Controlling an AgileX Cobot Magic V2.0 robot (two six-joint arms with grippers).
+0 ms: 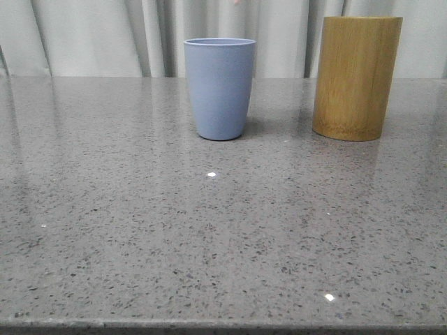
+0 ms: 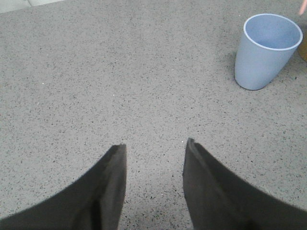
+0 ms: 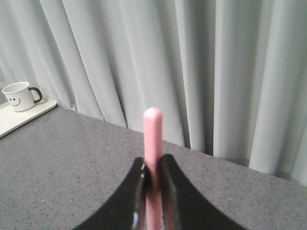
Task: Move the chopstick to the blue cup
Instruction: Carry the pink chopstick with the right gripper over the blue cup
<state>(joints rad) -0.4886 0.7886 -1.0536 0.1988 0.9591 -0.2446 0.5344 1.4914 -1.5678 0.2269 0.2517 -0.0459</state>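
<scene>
The blue cup (image 1: 220,87) stands upright and empty at the middle back of the table, and also shows in the left wrist view (image 2: 266,52). My right gripper (image 3: 153,162) is shut on a pale pink chopstick (image 3: 152,129), which sticks up past the fingertips, high above the table with the curtain behind it. A small pink tip (image 1: 237,2) shows at the top edge of the front view, above the cup. My left gripper (image 2: 156,144) is open and empty over bare table, well short of the cup. Neither gripper shows in the front view.
A taller yellow-brown bamboo cylinder (image 1: 356,77) stands to the right of the blue cup. A white smiley mug (image 3: 19,96) sits on a pale tray (image 3: 29,115) in the right wrist view. A grey curtain (image 1: 105,35) hangs behind the table.
</scene>
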